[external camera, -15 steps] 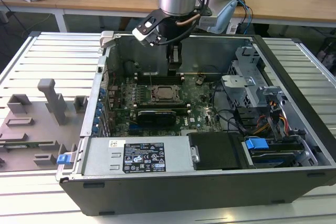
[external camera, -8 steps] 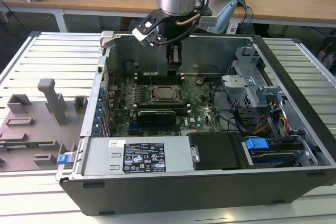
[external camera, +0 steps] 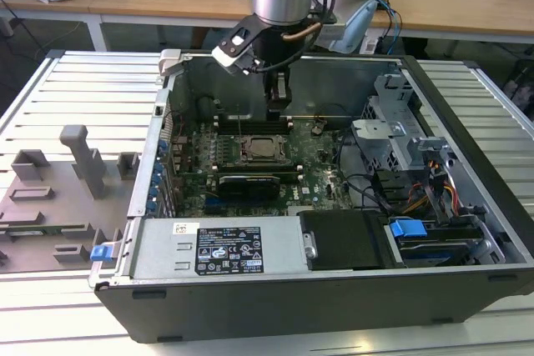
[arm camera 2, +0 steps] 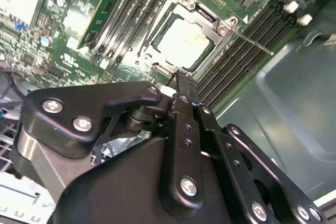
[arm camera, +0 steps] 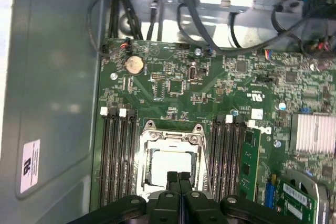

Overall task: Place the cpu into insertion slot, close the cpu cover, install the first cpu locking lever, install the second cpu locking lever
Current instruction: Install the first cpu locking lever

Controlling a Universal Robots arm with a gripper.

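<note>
Jaws pressed together, holding nothing, poised low inside the open computer case (external camera: 467, 164), right over the socket. The cpu (arm camera: 168, 163) lies directly beneath the tips, seated in its slot, pale top showing through the window. The cpu cover (arm camera: 170, 139) looks flat down around it. So chip and cover read as done, and I'd call this the locking-lever stage. One thin locking lever (arm camera 2: 249, 40) juts out beyond the socket's corner, ahead of the tips, across the memory slots (arm camera 2: 241, 61), seemingly unlatched. That rod is slim and springy, so it calls for squarely placed tips and a steady press toward the motherboard (arm camera: 173, 77).
</note>
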